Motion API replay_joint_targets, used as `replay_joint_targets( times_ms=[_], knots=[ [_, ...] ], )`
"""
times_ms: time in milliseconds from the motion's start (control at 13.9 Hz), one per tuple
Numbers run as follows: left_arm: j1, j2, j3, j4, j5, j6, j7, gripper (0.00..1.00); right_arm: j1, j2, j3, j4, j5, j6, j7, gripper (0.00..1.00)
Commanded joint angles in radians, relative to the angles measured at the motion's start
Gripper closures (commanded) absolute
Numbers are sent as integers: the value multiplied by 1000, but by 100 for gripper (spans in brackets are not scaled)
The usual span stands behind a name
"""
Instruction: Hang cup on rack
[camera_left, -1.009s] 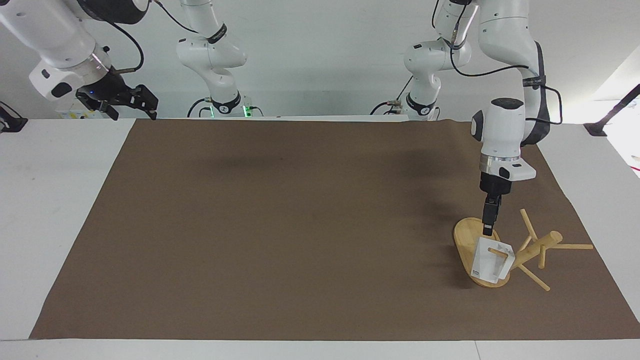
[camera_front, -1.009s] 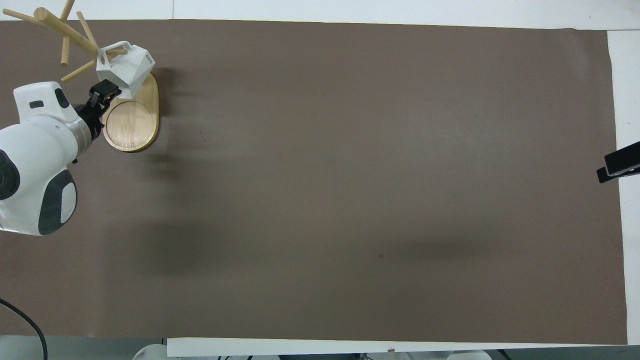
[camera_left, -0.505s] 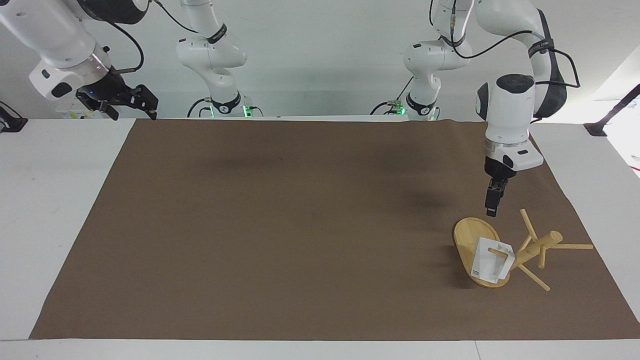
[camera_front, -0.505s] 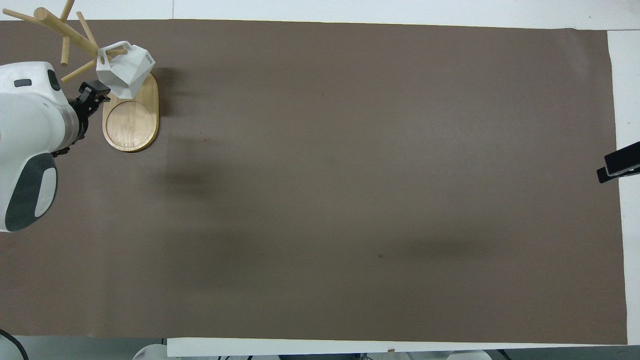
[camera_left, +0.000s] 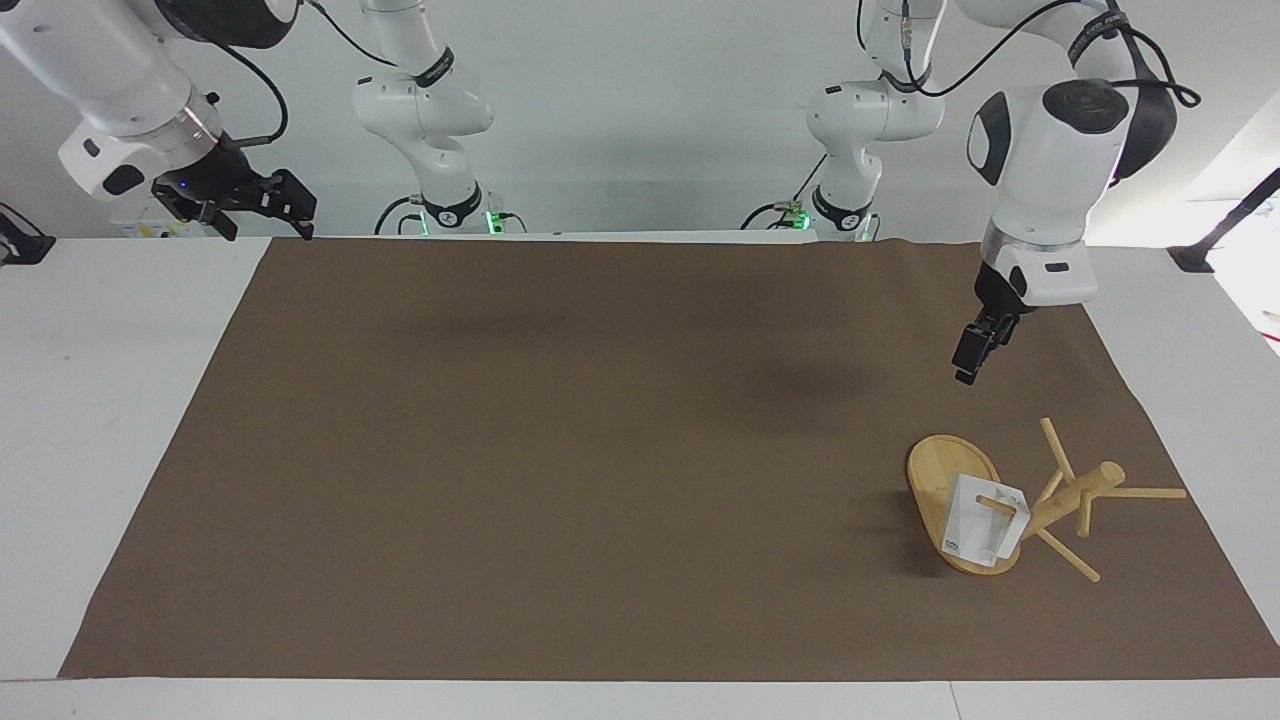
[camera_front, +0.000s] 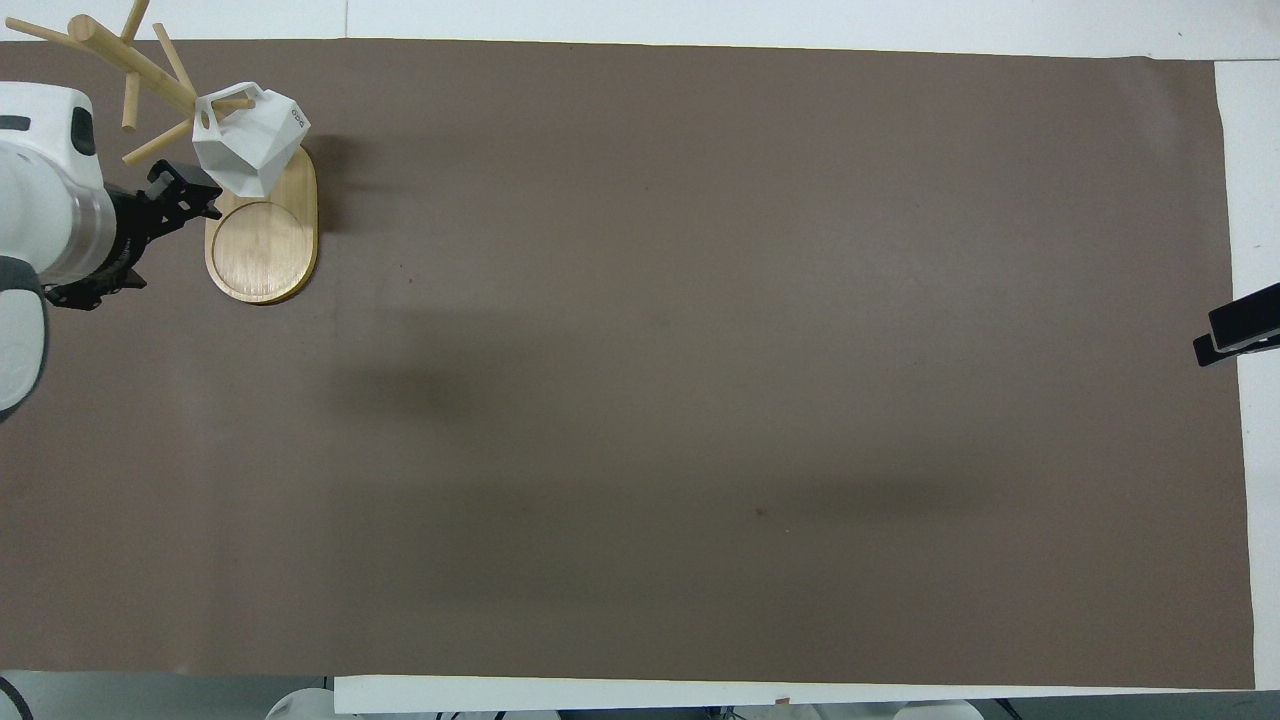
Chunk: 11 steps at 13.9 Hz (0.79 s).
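Both grippers I read as released: left gripper (camera_left: 968, 362) above the brown mat (camera_left: 560, 450), right gripper (camera_left: 262, 205) waiting; the white faceted plastic cup (camera_left: 975, 528) hangs on the bamboo peg rack (camera_left: 1060, 500).

Bright, even light; soft shadows

One cup (camera_left: 985, 528) is counted, white and faceted, hung by its handle on a peg. One rack (camera_left: 945, 480) is counted, of pale wood with an oval base; six pegs can be made out on its post in the facing view. One brown mat (camera_left: 600, 450) is spread over one white table (camera_left: 100, 400). Two arms are seen, and two grippers: the left gripper (camera_left: 970, 362) and the right gripper (camera_left: 285, 200).
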Motion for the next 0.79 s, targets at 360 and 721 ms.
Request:
replay_joint_targets(
  times_ms=[360,721],
  knots=[
    [110,96,1,250,-131,-328,709,0,2,-20,1,-26,-7,13,13,0],
    [91,194,-13,465,-102,-511,794,0,2,-20,1,-26,-7,13,13,0]
  ],
)
